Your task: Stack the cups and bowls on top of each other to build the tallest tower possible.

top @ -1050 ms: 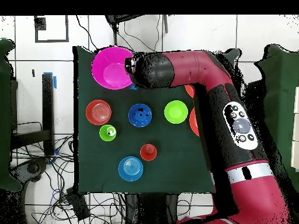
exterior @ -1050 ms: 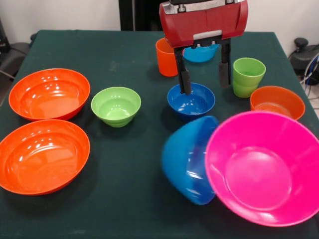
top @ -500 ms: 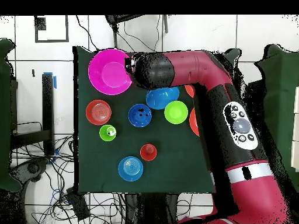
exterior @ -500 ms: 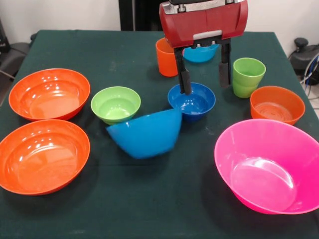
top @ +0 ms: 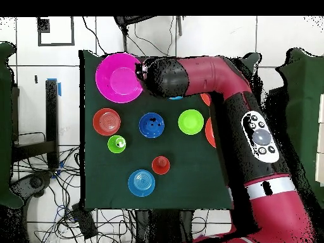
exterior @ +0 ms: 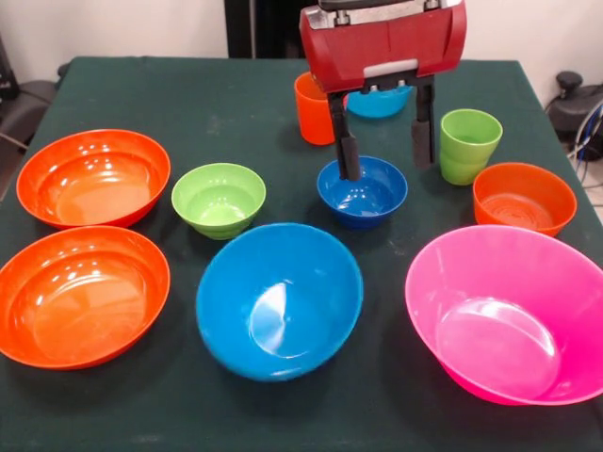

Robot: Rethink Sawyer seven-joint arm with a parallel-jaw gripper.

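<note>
My gripper (exterior: 384,160) hangs open and holds nothing, its left finger over the dark blue bowl (exterior: 362,191) (top: 152,124). The large blue bowl (exterior: 280,299) is tilted toward the camera near the front middle, and the large pink bowl (exterior: 509,315) (top: 118,77) is to its right. Two large orange bowls (exterior: 94,177) (exterior: 83,294) lie at the left, beside the lime green bowl (exterior: 219,200) (top: 190,121). A small orange bowl (exterior: 524,197), a green cup (exterior: 468,144), an orange cup (exterior: 314,108) and a light blue bowl (exterior: 377,101) ring the gripper. Everything stands singly, so no tower shows.
A dark green cloth (exterior: 188,94) covers the table. In the overhead view the red arm (top: 215,76) hides the gripper, the large blue bowl and most of the orange bowls. Cables lie on the floor around the table.
The large blue bowl has tipped away from the pink bowl, rolled to the left and rocked toward the camera. The pink bowl has dropped flat. The gripper has stayed where it was.
</note>
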